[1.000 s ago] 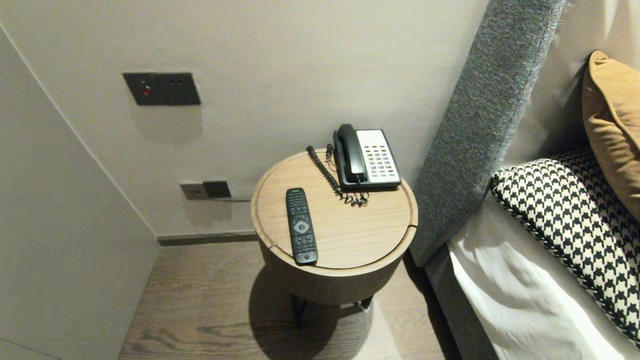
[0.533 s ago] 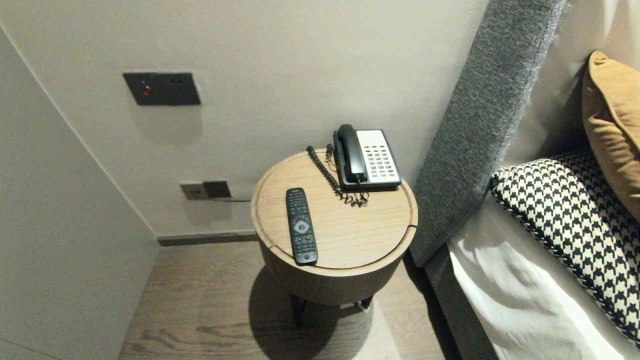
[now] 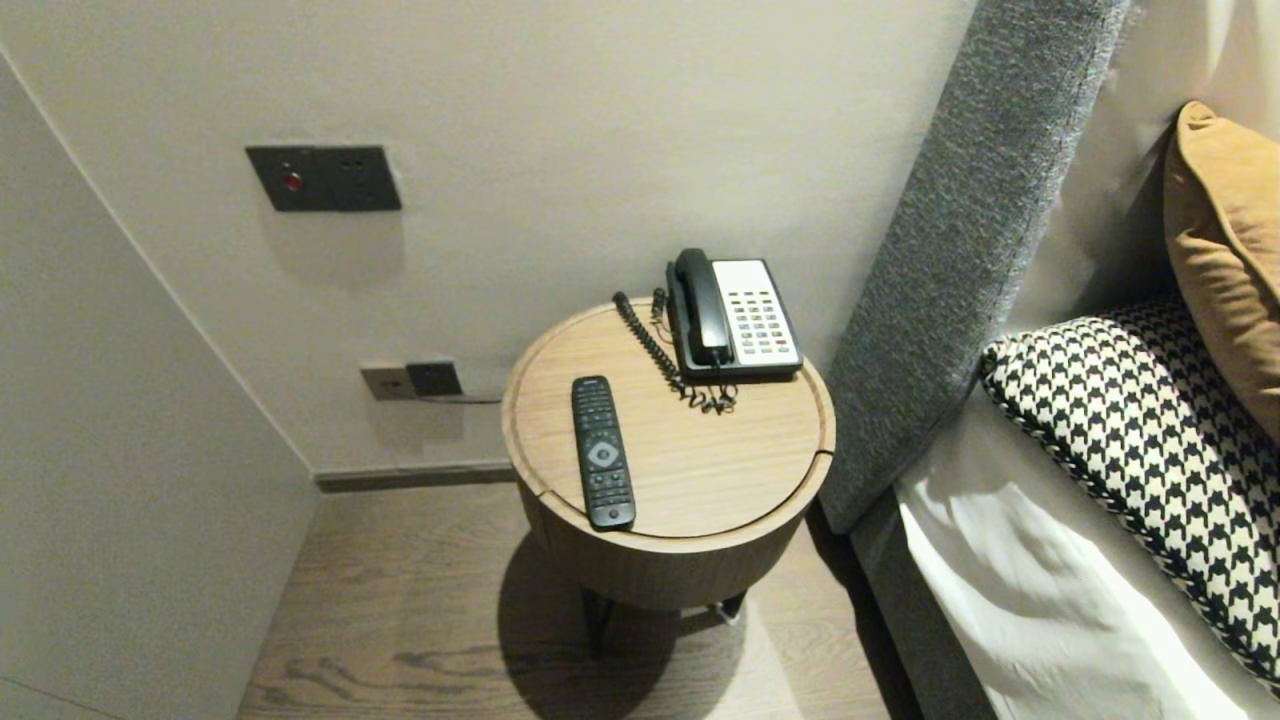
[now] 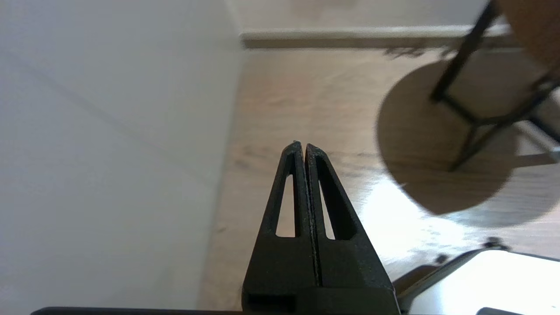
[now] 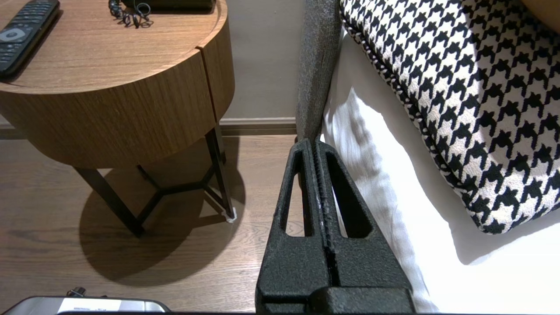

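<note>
Hanging low over the wooden floor (image 4: 306,96), the left hand (image 4: 302,145) has its two fingers pressed together with nothing between them. It is just beside a pale wall panel (image 4: 109,131) and well short of the table's dark legs (image 4: 455,65) and their round shadow. The right hand (image 5: 315,141) is likewise pinched together and empty. It is low between the round wooden table (image 5: 113,118) and the bed, its tips in line with the foot of the grey headboard (image 5: 317,65) where the white sheet (image 5: 376,175) begins, touching neither. A black remote (image 3: 602,450) lies flat on the table, lengthways near the left edge, its near end almost at the front rim. A telephone (image 3: 740,318) sits at the back edge towards the right, its black handset (image 3: 700,305) in the cradle beside the pale keypad. Its coiled cord (image 3: 650,345) trails across the top between phone and remote without reaching the remote. Both hands are well apart from these things. On the bed, a houndstooth pillow (image 3: 1150,440) leans below a tan cushion (image 3: 1225,250). A dark switch plate (image 3: 322,177) and a socket (image 3: 410,380) are on the wall behind the table.
</note>
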You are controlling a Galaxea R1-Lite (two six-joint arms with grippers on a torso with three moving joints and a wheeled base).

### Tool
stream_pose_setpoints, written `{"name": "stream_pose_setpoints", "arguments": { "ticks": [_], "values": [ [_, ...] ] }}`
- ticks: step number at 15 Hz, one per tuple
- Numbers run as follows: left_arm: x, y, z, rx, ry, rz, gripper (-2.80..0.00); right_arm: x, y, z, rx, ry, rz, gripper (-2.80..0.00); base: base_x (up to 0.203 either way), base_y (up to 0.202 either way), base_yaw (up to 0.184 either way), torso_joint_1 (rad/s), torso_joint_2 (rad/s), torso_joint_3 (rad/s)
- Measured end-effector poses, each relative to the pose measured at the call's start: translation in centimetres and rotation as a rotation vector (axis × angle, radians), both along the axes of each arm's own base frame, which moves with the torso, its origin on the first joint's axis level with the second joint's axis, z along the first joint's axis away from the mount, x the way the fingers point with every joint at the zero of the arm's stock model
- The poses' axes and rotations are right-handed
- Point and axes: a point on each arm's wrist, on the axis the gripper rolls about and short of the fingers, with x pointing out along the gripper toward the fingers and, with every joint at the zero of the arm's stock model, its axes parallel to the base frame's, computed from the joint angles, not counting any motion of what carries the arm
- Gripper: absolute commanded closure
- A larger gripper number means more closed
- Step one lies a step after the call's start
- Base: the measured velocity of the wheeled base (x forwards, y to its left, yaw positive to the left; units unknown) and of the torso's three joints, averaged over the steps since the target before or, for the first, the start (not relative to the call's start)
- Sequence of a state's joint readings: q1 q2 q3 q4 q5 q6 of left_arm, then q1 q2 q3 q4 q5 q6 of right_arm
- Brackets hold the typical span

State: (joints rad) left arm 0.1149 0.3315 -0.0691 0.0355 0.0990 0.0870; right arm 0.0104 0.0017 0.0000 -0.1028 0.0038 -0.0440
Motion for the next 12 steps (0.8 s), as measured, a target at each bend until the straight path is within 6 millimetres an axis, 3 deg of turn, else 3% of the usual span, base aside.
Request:
{"name": "stream_pose_setpoints", "arguments": {
  "ticks": [12],
  "values": [
    [-0.3, -0.3, -1.4, -0.03, -0.03, -0.086, 0.0, 0.0, 0.0, 0.0, 0.0, 0.0, 0.0, 0.0, 0.0, 0.0, 0.0, 0.0, 0.0, 0.0]
  ]
}}
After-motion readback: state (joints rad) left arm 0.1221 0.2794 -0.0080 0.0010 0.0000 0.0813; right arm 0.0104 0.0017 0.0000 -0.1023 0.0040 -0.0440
